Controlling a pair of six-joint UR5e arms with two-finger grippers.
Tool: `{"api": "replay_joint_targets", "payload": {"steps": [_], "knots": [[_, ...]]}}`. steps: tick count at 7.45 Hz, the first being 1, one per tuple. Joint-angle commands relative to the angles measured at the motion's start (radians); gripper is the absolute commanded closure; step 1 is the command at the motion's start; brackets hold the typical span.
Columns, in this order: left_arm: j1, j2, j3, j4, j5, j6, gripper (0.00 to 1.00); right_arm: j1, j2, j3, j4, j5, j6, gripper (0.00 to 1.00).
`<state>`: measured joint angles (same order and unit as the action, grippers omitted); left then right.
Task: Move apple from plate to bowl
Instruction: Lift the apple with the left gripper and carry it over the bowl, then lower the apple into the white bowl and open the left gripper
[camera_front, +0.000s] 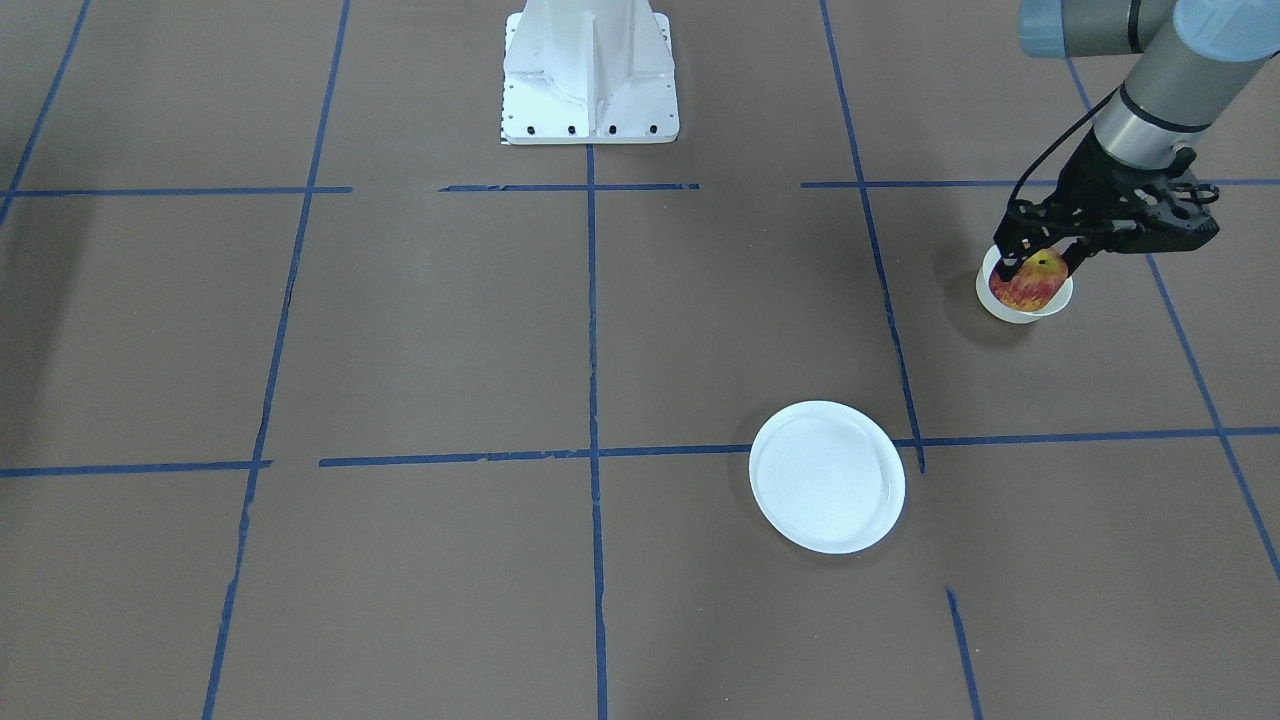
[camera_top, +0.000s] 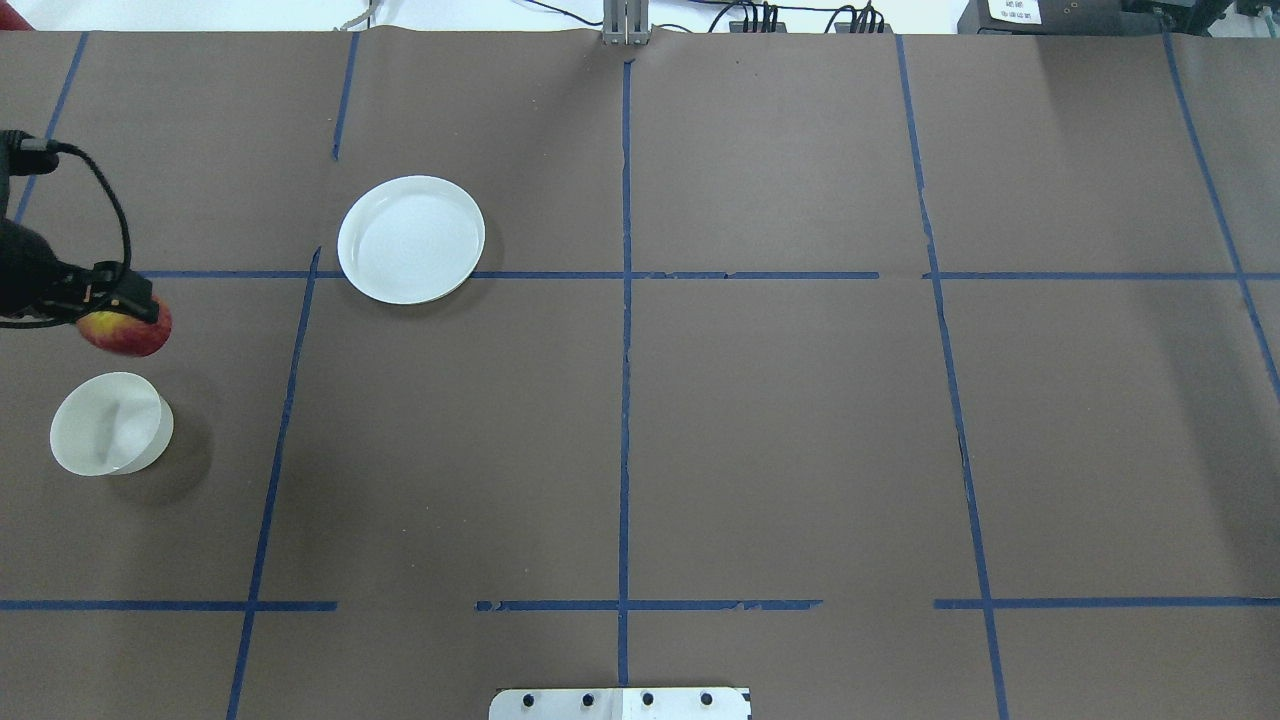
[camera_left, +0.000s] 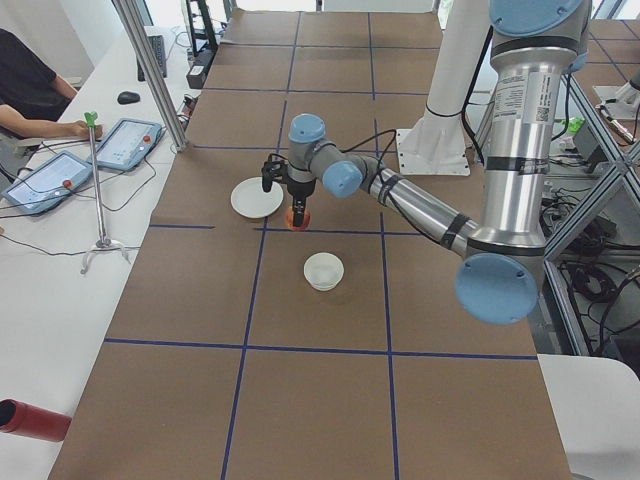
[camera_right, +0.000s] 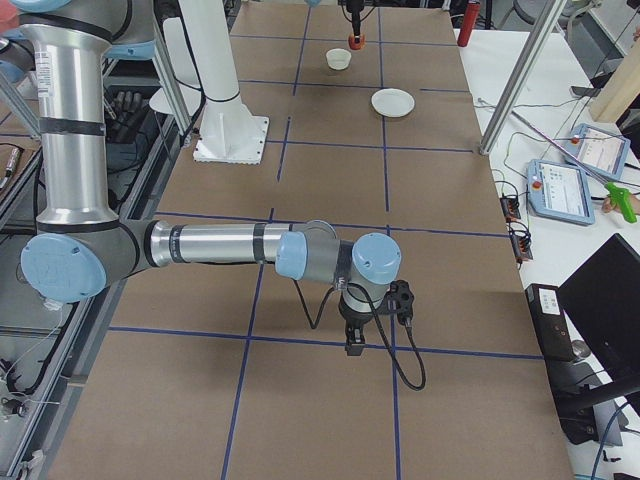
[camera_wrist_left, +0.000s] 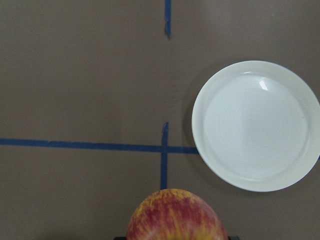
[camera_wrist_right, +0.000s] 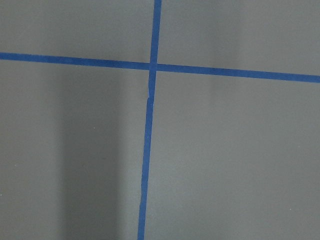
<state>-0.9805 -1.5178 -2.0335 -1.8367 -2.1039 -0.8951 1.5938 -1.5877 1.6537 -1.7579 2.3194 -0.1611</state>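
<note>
My left gripper (camera_front: 1040, 262) is shut on the red and yellow apple (camera_front: 1030, 288), holding it in the air. In the overhead view the apple (camera_top: 128, 333) hangs just beyond the small deep white bowl (camera_top: 160, 428), apart from it; the bowl is empty. The flat white plate (camera_top: 410, 240) is empty, farther out and toward the table's middle. The left wrist view shows the apple's top (camera_wrist_left: 175, 217) at the bottom edge and the plate (camera_wrist_left: 257, 125) to the right. My right gripper (camera_right: 352, 345) shows only in the exterior right view, low over bare table; I cannot tell whether it is open.
The robot's white base (camera_front: 590, 75) stands at the table's near middle edge. Blue tape lines (camera_top: 625, 300) divide the brown table cover. Operators' tablets (camera_left: 125, 143) and a stand lie off the table's far side.
</note>
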Motion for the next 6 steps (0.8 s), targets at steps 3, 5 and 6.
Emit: {"api": "replay_joint_targets", "payload": {"steps": [3,5,6], "knots": [[0.084,0.165,0.016,-0.166,0.063,-0.102,1.0,0.0,0.0,0.0,0.0,0.0,0.0,0.0],[0.144,0.169,0.102,-0.327,0.091,-0.197,1.0,0.0,0.0,0.0,0.0,0.0,0.0,0.0],[0.141,0.169,0.105,-0.332,0.088,-0.188,1.0,0.0,0.0,0.0,0.0,0.0,0.0,0.0]]}}
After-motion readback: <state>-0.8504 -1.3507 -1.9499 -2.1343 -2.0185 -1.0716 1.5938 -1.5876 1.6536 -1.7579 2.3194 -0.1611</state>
